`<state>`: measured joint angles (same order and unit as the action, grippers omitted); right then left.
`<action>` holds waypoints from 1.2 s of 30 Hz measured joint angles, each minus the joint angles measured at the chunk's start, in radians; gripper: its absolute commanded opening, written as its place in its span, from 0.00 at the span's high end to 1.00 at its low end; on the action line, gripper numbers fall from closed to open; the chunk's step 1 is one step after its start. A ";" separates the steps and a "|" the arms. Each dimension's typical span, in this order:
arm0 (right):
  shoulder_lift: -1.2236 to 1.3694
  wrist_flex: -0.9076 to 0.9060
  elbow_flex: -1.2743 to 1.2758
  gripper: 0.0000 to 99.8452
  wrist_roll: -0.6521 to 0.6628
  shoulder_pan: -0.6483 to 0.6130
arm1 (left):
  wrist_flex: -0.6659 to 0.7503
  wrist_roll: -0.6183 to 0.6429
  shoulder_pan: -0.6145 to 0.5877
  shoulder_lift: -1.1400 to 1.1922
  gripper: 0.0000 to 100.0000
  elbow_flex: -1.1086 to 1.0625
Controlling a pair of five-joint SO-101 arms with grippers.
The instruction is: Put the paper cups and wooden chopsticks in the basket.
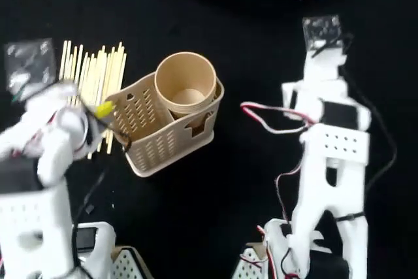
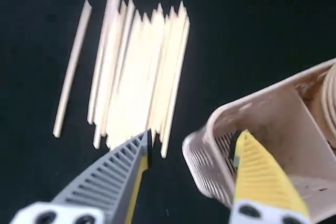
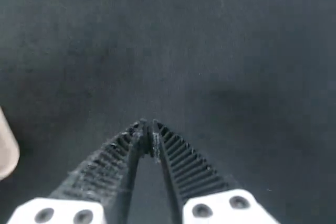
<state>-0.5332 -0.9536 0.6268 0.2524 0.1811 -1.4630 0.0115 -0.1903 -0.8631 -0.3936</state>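
A beige plastic basket (image 1: 163,136) sits left of the table's middle, with paper cups (image 1: 185,82) stacked in its far compartment. A pile of wooden chopsticks (image 1: 96,76) lies on the black cloth to the basket's left. In the left wrist view the chopsticks (image 2: 137,72) spread out beyond my left gripper (image 2: 191,142), which is open and empty, one yellow-padded finger over the basket's corner (image 2: 247,129). From above, the left gripper (image 1: 104,110) hangs between chopsticks and basket. My right gripper (image 3: 147,127) is shut on nothing above bare cloth, on the table's right side.
The table is covered in black cloth. One chopstick (image 2: 71,72) lies apart from the pile. The right arm (image 1: 330,142) stands right of the basket with red and white cables looping beside it. Arm bases sit along the near edge.
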 measured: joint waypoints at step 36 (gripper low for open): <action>0.000 0.417 0.347 0.99 -0.133 0.005 | -0.043 -0.026 0.304 0.884 0.71 0.522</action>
<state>-0.5332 -0.5363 0.9735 0.1189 0.1857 -1.5060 -0.0146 0.1135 0.0207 0.1281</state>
